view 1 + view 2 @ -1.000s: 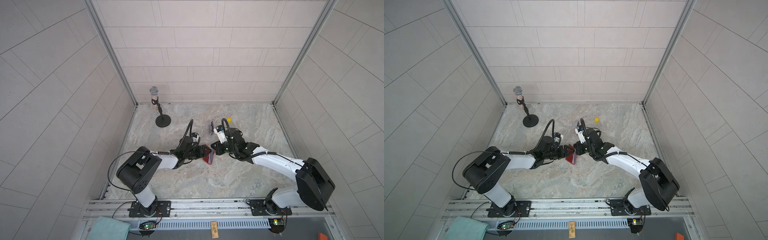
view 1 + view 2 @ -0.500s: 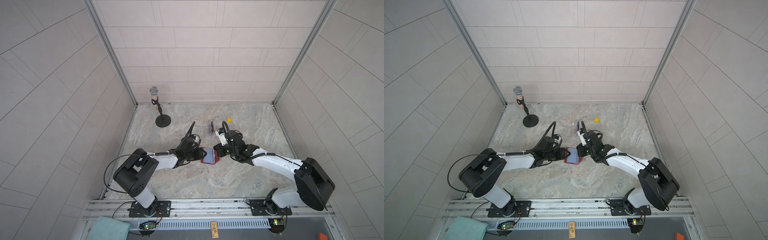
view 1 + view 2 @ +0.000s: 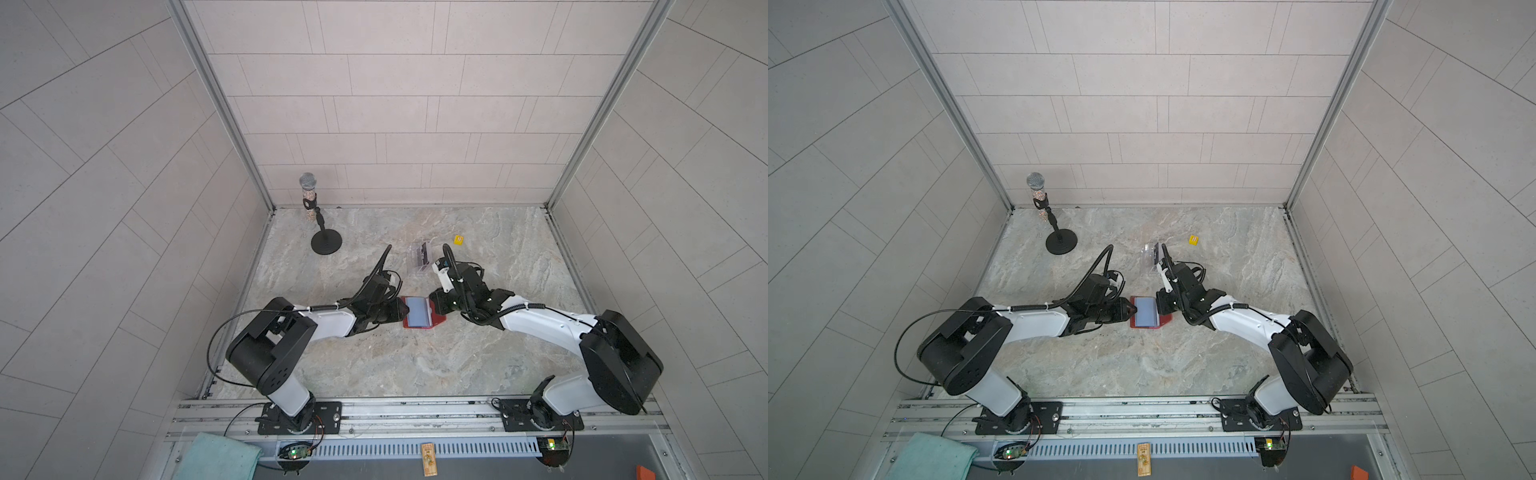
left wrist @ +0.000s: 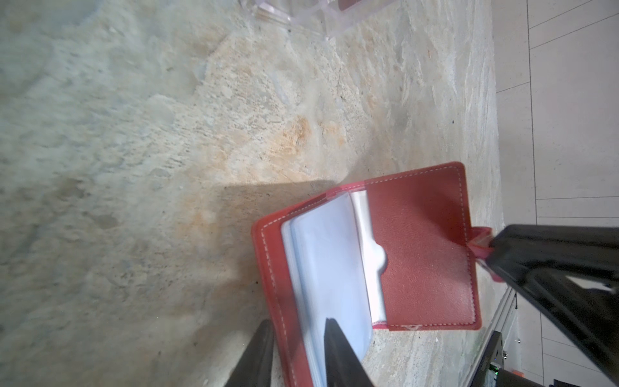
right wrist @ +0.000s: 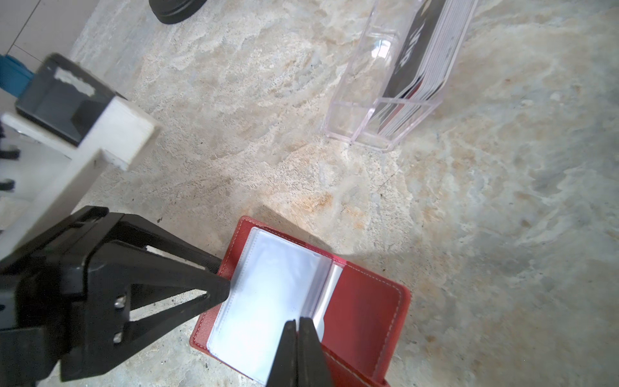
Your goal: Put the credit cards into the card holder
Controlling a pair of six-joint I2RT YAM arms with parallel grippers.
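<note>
The card holder (image 3: 419,312) (image 3: 1148,312) is a red wallet lying open on the table, its clear sleeves (image 5: 268,295) facing up. My left gripper (image 3: 402,311) (image 4: 298,338) has its jaws partly open over the wallet's left cover and sleeves. On the opposite side my right gripper (image 3: 434,309) (image 5: 297,325) is shut on the wallet's snap tab (image 4: 479,239). The credit cards (image 5: 432,50), black with white lettering, stand stacked in a clear acrylic stand (image 5: 355,100) (image 3: 420,257) behind the wallet.
A microphone on a round black base (image 3: 325,245) stands at the back left. A small yellow cube (image 3: 459,240) lies at the back right of the stand. Tiled walls close in three sides. A teal cloth (image 3: 216,457) lies below the front rail.
The card holder, held half folded between the grippers a second ago, now lies spread open with its sleeves showing. The left gripper's jaws have narrowed onto its left edge.
</note>
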